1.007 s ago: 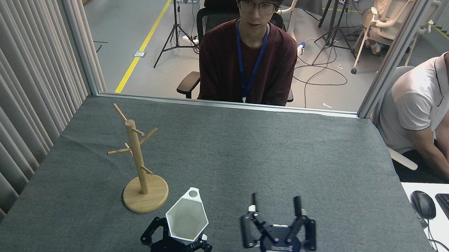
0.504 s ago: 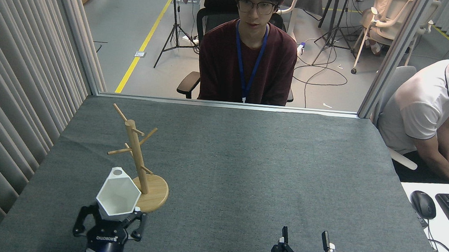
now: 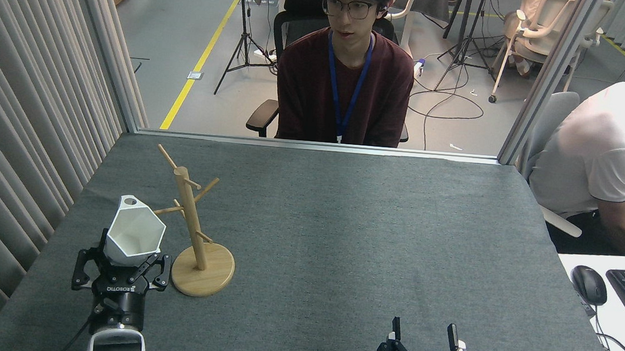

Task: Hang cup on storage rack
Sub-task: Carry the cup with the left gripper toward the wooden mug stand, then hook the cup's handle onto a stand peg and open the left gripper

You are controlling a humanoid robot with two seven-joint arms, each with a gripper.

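A: White matte hexagonal cup point(image 3: 135, 231), mouth up, pierced tab at far rim; clamped at base in left hand point(image 3: 121, 265), above grey tabletop point(image 3: 342, 228).

B: Beside light wooden peg rack point(image 3: 194, 227), on its left, pegs close. Right hand point(image 3: 426, 349) open, empty.

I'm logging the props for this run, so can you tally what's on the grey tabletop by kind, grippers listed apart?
Cups: 1, the white cup, held in the left gripper
Storage racks: 1, the wooden storage rack
Grippers: 2, the left one and the right gripper, which is open and empty
Total: 2 props, 2 grippers
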